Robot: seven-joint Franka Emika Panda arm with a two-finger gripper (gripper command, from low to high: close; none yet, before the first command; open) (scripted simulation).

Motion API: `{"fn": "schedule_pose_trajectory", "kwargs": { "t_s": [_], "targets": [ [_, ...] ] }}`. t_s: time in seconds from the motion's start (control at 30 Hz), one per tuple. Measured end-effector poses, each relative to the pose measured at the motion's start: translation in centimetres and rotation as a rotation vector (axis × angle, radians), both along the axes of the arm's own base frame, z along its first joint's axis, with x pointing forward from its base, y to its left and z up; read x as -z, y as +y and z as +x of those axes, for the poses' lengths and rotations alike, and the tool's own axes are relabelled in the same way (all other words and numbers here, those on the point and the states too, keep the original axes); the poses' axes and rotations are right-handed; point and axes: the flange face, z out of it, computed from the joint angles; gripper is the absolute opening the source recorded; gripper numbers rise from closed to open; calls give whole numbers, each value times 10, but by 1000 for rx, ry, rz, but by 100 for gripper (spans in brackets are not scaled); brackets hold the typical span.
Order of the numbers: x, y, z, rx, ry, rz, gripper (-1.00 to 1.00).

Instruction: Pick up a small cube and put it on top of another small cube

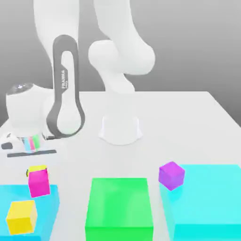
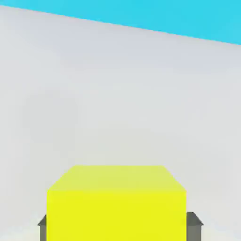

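A small lemon-yellow cube (image 2: 116, 202) sits between my gripper (image 2: 117, 227), with a grey fingertip (image 2: 194, 224) against each of its sides; the gripper is shut on it. In the exterior view this yellow cube (image 1: 36, 168) peeks out behind a magenta cube (image 1: 39, 182) at the exterior view's left, just below my white hand (image 1: 21, 110). The magenta cube hides most of it. It seems to rest low on the white table (image 1: 188, 122).
A golden-yellow cube (image 1: 21, 216) sits on a cyan block (image 1: 49, 200) at the exterior view's lower left. A green block (image 1: 119, 207) lies in the middle front. A purple cube (image 1: 171, 175) stands at the corner of a large cyan block (image 1: 207, 202) on the right.
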Motion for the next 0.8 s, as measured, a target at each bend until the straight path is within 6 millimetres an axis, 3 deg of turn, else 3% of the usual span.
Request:
{"fn": "schedule_pose_trajectory", "kwargs": {
  "t_s": [0.1, 0.3, 0.8],
  "targets": [
    [-7, 0, 0, 0, -1, 0, -100],
    [-59, 0, 3, 4, -1, 0, -100],
    [-152, 34, 96, 158, 1, -11, -100]
  ]
}}
